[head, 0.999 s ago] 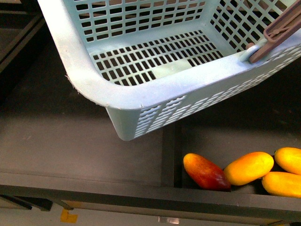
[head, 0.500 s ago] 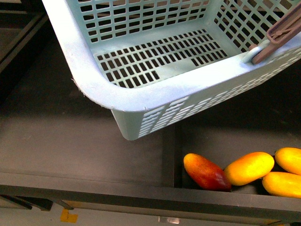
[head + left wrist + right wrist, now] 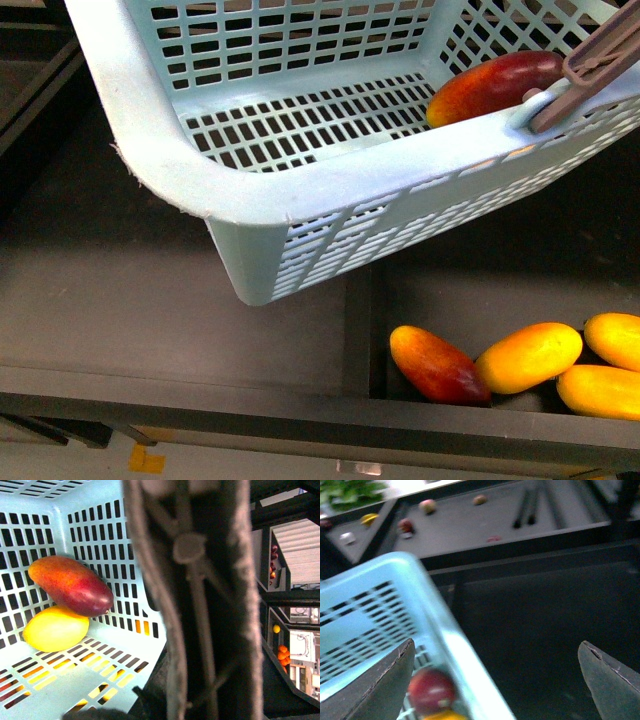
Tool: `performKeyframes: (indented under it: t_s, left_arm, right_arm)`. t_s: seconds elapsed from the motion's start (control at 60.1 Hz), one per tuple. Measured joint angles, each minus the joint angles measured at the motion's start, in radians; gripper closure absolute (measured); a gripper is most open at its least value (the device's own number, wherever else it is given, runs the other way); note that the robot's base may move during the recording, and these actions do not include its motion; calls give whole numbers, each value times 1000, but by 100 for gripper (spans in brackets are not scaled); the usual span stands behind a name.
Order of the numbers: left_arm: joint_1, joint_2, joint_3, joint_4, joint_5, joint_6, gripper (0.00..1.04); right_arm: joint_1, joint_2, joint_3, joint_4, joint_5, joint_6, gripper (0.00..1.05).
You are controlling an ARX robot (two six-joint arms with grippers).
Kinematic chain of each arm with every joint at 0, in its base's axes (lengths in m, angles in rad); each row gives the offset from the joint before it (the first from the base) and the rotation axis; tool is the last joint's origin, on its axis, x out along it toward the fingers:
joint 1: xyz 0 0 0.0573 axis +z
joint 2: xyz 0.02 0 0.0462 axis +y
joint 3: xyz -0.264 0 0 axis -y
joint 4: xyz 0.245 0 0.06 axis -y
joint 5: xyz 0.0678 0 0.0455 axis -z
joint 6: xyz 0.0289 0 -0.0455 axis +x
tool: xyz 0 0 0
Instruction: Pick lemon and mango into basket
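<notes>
Right gripper (image 3: 496,642): fingers spread wide, nothing between them, hovering over the basket (image 3: 250,190) beside its rim. Left gripper: its camera is filled by a blurred dark bar, so I cannot tell its grip.

Change noted: half a second ago the basket floor showed bare in the front view. The mango (image 3: 495,85) now lies in the basket's corner by the brown handle (image 3: 590,70). I judge the drop made.

Its long axis slants across that corner, dark red end toward the handle, orange end toward the basket's middle. It rests against the lemon (image 3: 55,628), touching. With both fruits inside the basket, the task appears complete.
</notes>
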Motion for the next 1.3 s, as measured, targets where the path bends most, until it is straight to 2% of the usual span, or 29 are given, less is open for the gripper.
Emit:
performKeyframes:
  t_s: [0.117,0.183,0.433,0.516,0.533,0.649,0.849,1.299]
  left_arm:
    - [2,0,0,0,0,0,100]
    - [1,0,0,0,0,1,100]
    - [0,0,0,0,9,-3,100]
    - [0,0,0,0,0,0,100]
    - [0,0,0,0,0,0,100]
    - [0,0,0,0,5,-1,100]
    - [1,0,0,0,2,0,100]
    - [1,0,0,0,6,-1,100]
  right_arm:
    - [-18,-64,-151,301,7,-95,28]
    - [-3,-96,-238,391,6,-124,38]
    - [31,-222,-472,486,32,-157,77]
    - [42,-287,-561,506,54,-160,98]
    - [61,-303,-581,507,91,-162,103]
    - [104,-375,-655,510,101,-164,103]
    - [105,-493,-746,484,109,-164,103]
    - [105,-754,-848,325,109,-164,103]
